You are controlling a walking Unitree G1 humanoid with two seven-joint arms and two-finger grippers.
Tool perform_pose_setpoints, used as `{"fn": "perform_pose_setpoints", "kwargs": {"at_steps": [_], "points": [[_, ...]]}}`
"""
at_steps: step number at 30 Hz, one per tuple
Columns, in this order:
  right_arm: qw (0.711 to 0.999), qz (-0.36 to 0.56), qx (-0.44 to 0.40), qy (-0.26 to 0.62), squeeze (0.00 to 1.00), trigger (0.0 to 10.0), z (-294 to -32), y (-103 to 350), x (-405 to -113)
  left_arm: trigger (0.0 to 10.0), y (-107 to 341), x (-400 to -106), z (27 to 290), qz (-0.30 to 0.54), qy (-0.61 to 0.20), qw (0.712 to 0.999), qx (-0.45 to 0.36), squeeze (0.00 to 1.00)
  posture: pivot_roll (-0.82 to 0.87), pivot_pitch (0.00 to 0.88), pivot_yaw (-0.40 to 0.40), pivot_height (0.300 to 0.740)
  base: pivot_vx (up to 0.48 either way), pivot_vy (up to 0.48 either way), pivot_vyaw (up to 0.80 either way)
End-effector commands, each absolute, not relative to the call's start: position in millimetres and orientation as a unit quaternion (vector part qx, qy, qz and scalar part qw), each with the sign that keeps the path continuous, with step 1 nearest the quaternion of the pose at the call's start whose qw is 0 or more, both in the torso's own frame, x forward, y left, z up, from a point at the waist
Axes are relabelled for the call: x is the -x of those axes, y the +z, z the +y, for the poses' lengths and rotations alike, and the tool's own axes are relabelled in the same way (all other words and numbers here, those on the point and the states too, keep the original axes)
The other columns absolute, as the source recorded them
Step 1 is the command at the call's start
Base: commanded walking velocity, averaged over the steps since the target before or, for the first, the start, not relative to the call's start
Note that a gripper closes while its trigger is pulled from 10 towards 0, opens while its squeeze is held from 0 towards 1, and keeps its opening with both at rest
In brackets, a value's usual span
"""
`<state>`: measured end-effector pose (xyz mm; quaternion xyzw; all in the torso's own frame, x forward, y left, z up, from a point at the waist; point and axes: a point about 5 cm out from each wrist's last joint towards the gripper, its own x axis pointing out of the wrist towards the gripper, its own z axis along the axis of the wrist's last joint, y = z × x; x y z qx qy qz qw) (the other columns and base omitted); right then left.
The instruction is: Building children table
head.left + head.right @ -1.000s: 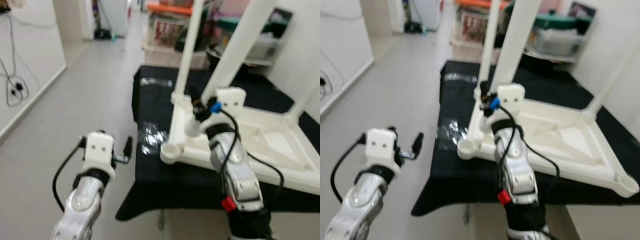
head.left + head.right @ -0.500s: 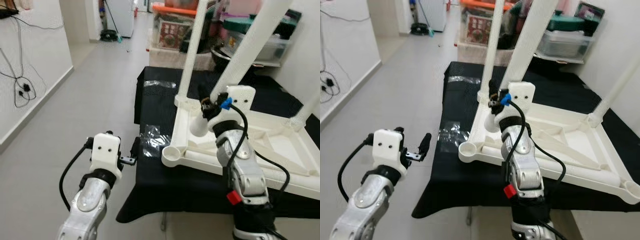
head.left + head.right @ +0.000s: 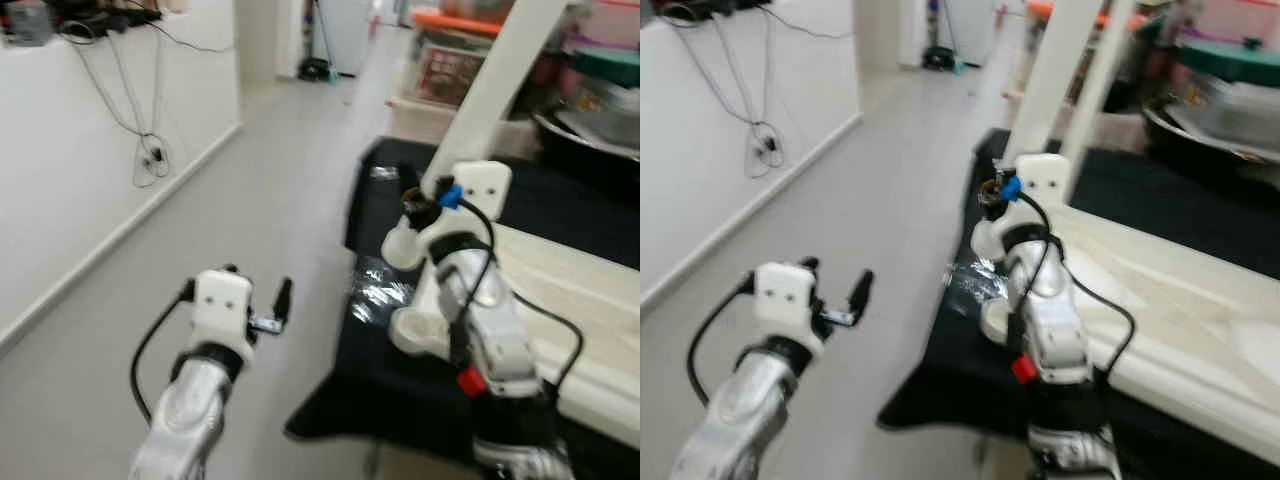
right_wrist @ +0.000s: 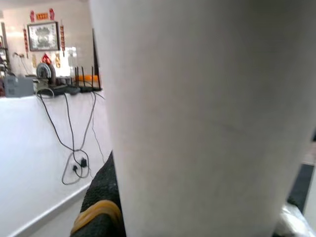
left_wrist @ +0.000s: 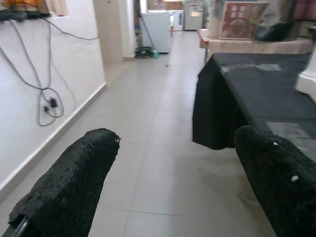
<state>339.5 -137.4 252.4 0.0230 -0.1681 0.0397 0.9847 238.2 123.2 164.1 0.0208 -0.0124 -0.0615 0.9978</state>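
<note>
So the white plastic kids' table (image 3: pixel 560 290) is flipped upside down on a black-covered surface (image 3: pixel 400 390) at the right, with an empty round leg socket (image 3: pixel 415 330) seen at its near left corner. A white table leg (image 3: pixel 490 95) is gripped at its lower end by the right gripper (image 3: pixel 410 215), fingers closed around it. The left gripper (image 3: pixel 275 310) is held out over the grey floor (image 3: pixel 250 220) to the left, fingers spread wide, nothing held.
</note>
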Motion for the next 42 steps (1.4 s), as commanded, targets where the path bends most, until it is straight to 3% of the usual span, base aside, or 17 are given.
{"fn": "perform_pose_setpoints", "kwargs": {"at_steps": [1,9,17,22,24,27,29,30,35,38,42], "points": [[0.986,-0.166,-0.022,0.017,0.00,10.0,-152,254,-350,10.0,163,-233,116,-0.005,-0.074,0.997,-0.017,0.00,0.08,0.041,-0.127,0.740,0.000,0.000,0.00],[0.986,-0.166,0.016,0.004,0.00,10.0,-173,268,-381,10.0,162,-222,113,0.005,-0.085,0.996,-0.004,0.00,0.09,0.095,-0.135,0.740,0.000,0.000,-0.40],[0.986,-0.166,0.028,-0.014,0.00,10.0,-179,271,-386,10.0,162,-219,114,0.008,-0.088,0.996,-0.006,0.00,0.09,0.109,-0.134,0.740,0.000,0.000,-0.80],[0.989,-0.135,-0.024,0.057,0.00,10.0,-173,265,-398,10.0,159,-214,115,0.022,-0.092,0.995,-0.007,0.00,0.09,0.130,-0.129,0.740,0.000,0.000,0.00],[0.977,-0.126,-0.052,0.166,0.00,10.0,-165,269,-405,10.0,157,-206,111,0.035,-0.116,0.993,0.004,0.00,0.10,0.147,-0.127,0.740,0.000,0.000,0.00],[0.977,-0.126,-0.052,0.166,0.00,10.0,-165,269,-405,10.0,157,-206,111,0.035,-0.116,0.993,0.004,0.00,0.10,0.147,-0.127,0.740,0.000,0.000,0.00],[0.966,-0.126,-0.051,0.218,0.00,10.0,-162,274,-406,10.0,158,-202,108,0.038,-0.131,0.991,0.015,0.00,0.11,0.158,-0.135,0.740,0.000,0.000,0.00],[0.941,-0.122,-0.035,0.314,0.00,10.0,-159,284,-405,10.0,164,-193,102,0.037,-0.158,0.986,0.031,0.00,0.12,0.174,-0.136,0.740,0.000,0.000,0.00],[0.926,-0.121,-0.026,0.357,0.00,10.0,-158,287,-402,10.0,166,-190,100,0.036,-0.166,0.985,0.032,0.00,0.13,0.182,-0.135,0.740,0.000,0.000,0.00],[0.874,-0.103,-0.018,0.475,0.00,10.0,-163,290,-393,10.0,168,-185,101,0.037,-0.172,0.984,0.027,0.00,0.14,0.192,-0.137,0.740,0.000,0.000,0.00],[0.845,-0.108,-0.009,0.524,0.00,10.0,-175,289,-387,10.0,167,-180,105,0.046,-0.169,0.984,0.024,0.00,0.15,0.200,-0.134,0.740,0.000,0.000,0.00]]}}
